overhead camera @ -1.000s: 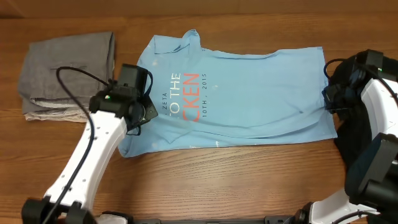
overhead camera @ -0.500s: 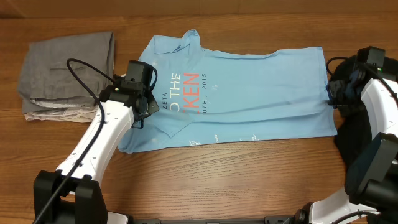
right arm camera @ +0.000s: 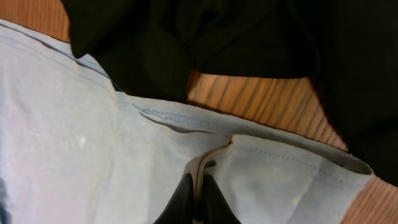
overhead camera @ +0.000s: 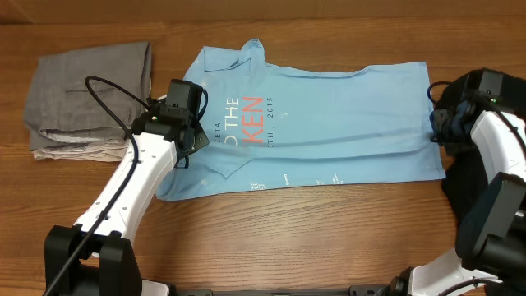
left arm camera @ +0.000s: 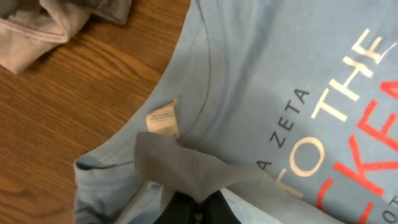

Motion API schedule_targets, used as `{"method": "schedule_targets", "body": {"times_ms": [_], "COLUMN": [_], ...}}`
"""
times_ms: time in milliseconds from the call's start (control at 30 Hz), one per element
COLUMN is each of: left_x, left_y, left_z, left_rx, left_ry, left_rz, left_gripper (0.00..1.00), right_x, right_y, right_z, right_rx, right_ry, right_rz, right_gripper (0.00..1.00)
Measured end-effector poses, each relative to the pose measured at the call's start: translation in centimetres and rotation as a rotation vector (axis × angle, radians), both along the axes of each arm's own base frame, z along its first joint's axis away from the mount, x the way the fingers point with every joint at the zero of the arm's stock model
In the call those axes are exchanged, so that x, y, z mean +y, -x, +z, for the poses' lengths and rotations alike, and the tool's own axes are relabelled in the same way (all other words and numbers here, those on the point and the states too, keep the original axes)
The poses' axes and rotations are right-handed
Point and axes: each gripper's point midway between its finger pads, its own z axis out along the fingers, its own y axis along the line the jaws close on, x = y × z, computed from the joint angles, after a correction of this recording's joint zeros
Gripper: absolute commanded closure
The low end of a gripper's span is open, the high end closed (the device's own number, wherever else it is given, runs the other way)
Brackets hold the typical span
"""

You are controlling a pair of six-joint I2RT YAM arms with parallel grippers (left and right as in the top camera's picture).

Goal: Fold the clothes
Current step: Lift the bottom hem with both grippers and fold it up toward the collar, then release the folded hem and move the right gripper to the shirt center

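The light blue T-shirt [overhead camera: 320,131] with white and red-orange lettering lies spread across the table, its lower long edge folded up over the front. My left gripper [overhead camera: 187,140] is shut on the shirt's fabric by the collar and label [left arm camera: 163,121]. At the shirt's right edge, my right gripper [overhead camera: 438,130] is shut on a pinched fold of the hem [right arm camera: 214,155]. The black garment [right arm camera: 236,31] lies bunched just past that edge, at the table's right side [overhead camera: 460,185].
Folded grey trousers [overhead camera: 86,86] sit on a beige garment [overhead camera: 62,150] at the back left. Bare wooden tabletop [overhead camera: 288,238] runs along the front.
Both grippers have carried the shirt's lower edge up and over, so the bottom strip now lies folded with small inside print showing. The left arm moved slightly toward the back.
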Motion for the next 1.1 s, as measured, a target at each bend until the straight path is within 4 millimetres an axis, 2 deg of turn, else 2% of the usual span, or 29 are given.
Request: {"method": "schedule_targets", "body": {"times_ms": [133, 300, 467, 567, 600, 733, 800, 867, 933, 1033, 1100], "left_x": [-0.1, -0.1, 0.0, 0.1, 0.2, 0.4, 0.4, 0.6, 0.7, 1.4, 1.8], "left_y": [-0.7, -0.6, -0.5, -0.7, -0.8, -1.0, -1.1, -1.4, -1.7, -1.1, -0.4], "left_z": [0.1, -1.0, -1.6, -1.5, -1.5, -1.3, -1.3, -1.5, -1.9, -2.3, -1.3], "left_rx": [-0.035, -0.044, -0.049, -0.061, -0.065, -0.076, -0.08, -0.087, -0.087, -0.048, -0.011], "left_ry": [0.006, 0.011, 0.012, 0.005, 0.002, -0.006, -0.009, -0.02, -0.031, -0.051, -0.069], "left_rz": [0.005, 0.016, 0.024, 0.029, 0.032, 0.037, 0.043, 0.045, 0.051, 0.051, 0.045], "left_gripper": [0.96, 0.96, 0.95, 0.89, 0.86, 0.62, 0.45, 0.44, 0.44, 0.44, 0.42], "right_x": [0.0, 0.2, 0.8, 1.0, 1.0, 0.4, -0.1, -0.5, -0.4, 1.1, 2.5], "right_y": [-0.4, -1.4, -2.6, -2.9, -3.0, -2.9, -3.0, -3.8, -5.0, -6.2, -6.1], "right_z": [-0.2, 0.0, 0.4, 0.5, 0.5, 0.6, 0.8, 1.2, 1.8, 2.3, 2.8], "right_rx": [-0.018, -0.057, -0.095, -0.101, -0.101, -0.097, -0.098, -0.132, -0.183, -0.223, -0.211], "right_ry": [0.006, 0.019, 0.035, 0.056, 0.063, 0.097, 0.122, 0.15, 0.157, 0.116, 0.069], "right_rz": [0.002, 0.015, 0.037, 0.046, 0.044, 0.031, 0.026, 0.026, 0.078, 0.221, 0.316], "right_gripper": [0.96, 0.95, 0.86, 0.83, 0.79, 0.55, 0.5, 0.46, 0.39, 0.37, 0.34]}}
